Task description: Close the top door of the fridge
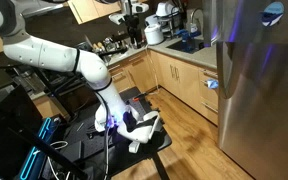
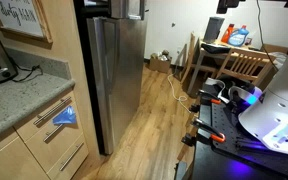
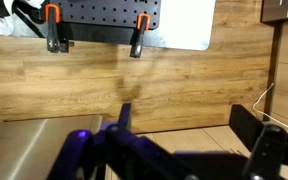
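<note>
The fridge (image 1: 264, 110) is a tall brushed-steel unit at the right edge of an exterior view, and it also stands beside the counter in an exterior view (image 2: 114, 80). Its top door (image 1: 256, 25) carries a blue-and-white oval sticker (image 1: 272, 11). In an exterior view the top door (image 2: 132, 8) is cut off by the frame's top edge and seems to stick out past the lower panel. My gripper (image 1: 142, 128) hangs over the wooden floor beyond the black robot stand, well away from the fridge. In the wrist view the gripper (image 3: 184, 125) is open and empty above the wooden floor.
Light wooden cabinets (image 1: 184, 80) with a countertop run beside the fridge. The black stand (image 1: 104, 145) has orange clamps (image 3: 52, 28) on its edge. A wooden table and chair (image 2: 234, 62) stand at the far side. The wood floor (image 2: 154, 120) lies between the stand and the fridge.
</note>
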Robot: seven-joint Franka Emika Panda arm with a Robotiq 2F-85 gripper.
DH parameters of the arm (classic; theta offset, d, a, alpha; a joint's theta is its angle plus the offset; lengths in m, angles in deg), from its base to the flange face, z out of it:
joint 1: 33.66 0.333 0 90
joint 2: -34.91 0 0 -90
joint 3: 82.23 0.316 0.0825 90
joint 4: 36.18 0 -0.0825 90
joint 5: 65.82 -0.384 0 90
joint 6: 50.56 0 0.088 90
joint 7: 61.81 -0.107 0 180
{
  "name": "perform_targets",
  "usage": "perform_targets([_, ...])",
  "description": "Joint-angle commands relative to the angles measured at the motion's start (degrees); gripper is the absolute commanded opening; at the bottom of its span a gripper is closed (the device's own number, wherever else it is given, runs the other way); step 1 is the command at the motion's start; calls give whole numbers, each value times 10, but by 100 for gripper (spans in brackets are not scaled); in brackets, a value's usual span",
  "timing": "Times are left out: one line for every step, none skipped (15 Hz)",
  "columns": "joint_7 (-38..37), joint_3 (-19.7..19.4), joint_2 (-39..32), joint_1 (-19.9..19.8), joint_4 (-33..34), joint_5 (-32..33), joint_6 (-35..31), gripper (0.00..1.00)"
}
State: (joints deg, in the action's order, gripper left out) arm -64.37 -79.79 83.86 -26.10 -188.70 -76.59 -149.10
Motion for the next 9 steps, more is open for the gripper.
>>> perform_targets([5,7,0,-9,1,-5,2,100])
perform_targets([7,7,-2,-9,3,-5,2,100])
perform_targets([7,7,-3,-10,4,-4,-1,100])
perform_targets([8,7,-5,-10,5,-2,-4,100])
perform_targets([9,7,-5,-11,5,0,-9,100])
perform_targets([9,7,-7,-13,6,2,-13,100])
perform_targets([10,7,-6,-15,6,4,-20,100])
perform_targets([10,7,-7,-16,6,6,-26,100])
perform_targets([11,6,-8,-16,7,6,-33,100])
